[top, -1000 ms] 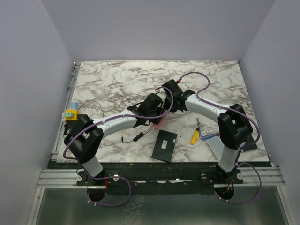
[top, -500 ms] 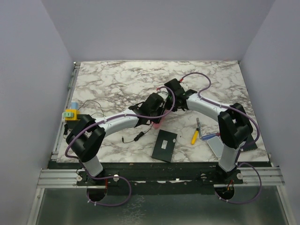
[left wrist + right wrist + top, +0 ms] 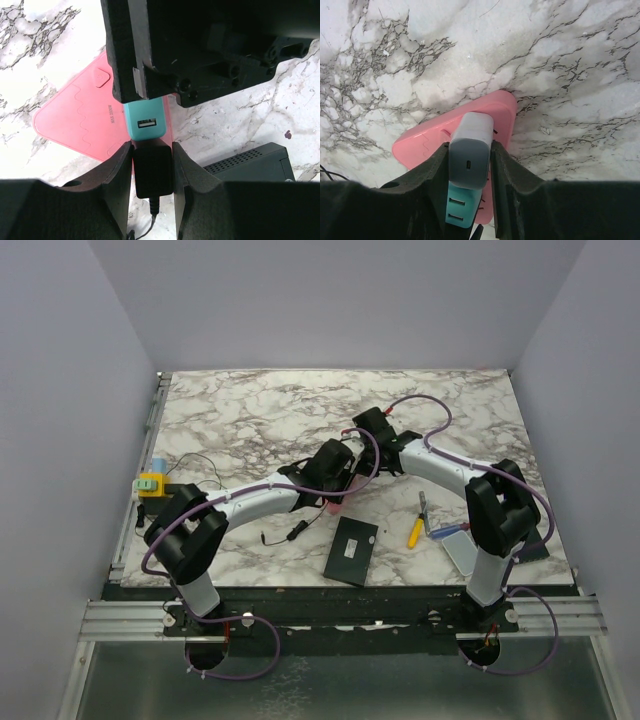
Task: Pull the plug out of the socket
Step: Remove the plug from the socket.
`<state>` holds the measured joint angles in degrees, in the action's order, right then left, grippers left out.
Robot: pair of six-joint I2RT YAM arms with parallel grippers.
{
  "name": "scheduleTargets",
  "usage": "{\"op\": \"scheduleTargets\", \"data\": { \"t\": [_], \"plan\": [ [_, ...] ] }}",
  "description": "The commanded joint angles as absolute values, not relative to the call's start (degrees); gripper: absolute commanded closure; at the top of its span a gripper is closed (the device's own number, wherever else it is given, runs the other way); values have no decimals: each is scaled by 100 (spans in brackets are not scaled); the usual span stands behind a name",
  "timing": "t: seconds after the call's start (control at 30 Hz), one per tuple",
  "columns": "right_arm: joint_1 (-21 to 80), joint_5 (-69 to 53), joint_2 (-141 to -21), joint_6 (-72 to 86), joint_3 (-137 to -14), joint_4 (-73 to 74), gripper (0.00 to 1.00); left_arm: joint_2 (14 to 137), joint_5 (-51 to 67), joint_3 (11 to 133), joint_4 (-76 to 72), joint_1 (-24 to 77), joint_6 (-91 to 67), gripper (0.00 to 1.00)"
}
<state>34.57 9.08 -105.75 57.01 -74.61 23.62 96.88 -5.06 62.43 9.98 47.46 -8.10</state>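
In the left wrist view, a black plug with a thin cable sits against the end of a teal socket block that has a USB port. My left gripper is shut on the plug's sides. My right gripper is shut on a grey-white adapter joined to the teal socket block. Plug and socket still touch. From above, both grippers meet mid-table and hide the plug.
A pink mat lies under the socket. Right of it stands a black perforated box. On the table are a black card, a yellow tool, a loose black cable and a yellow-green block at the left edge.
Both wrists have drifted slightly to the right together. Both grips are unchanged.
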Motion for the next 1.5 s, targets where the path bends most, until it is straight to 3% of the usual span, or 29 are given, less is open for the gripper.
{"op": "scheduleTargets", "data": {
  "t": [0.0, 0.53, 1.47],
  "plan": [
    [3681, 1273, -10784, 5880, -7250, 2304, 100, 10072, -97, 6231, 1379, 4897, -683, 100],
    [4197, 1543, -10700, 6065, -7218, 2284, 100, 10099, -178, 6240, 1450, 4896, -656, 100],
    [3100, 175, -10824, 5548, -7457, 2156, 100, 10200, -118, 6319, 1537, 4896, -620, 100]
  ]
}}
